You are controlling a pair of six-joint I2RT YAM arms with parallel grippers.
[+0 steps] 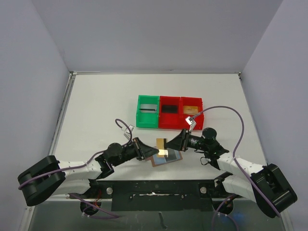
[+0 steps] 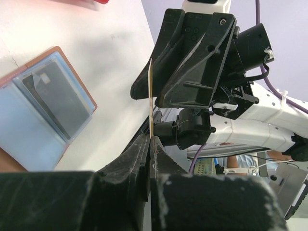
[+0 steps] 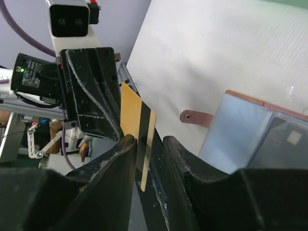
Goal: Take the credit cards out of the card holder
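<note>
Left wrist: dark card (image 2: 57, 98) inside the open card holder (image 2: 31, 142).

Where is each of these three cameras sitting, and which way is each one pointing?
Top external: fixed above and behind the arms, looking down on the table; both arms show, left gripper and right gripper meeting by the card holder.
Left wrist: on the left wrist, facing the right gripper; its own fingers pinch the gold card, edge-on.
Right wrist: on the right wrist, facing the left gripper; its own fingers flank the gold card.
Shared: all three show the gold card and the open card holder.
</note>
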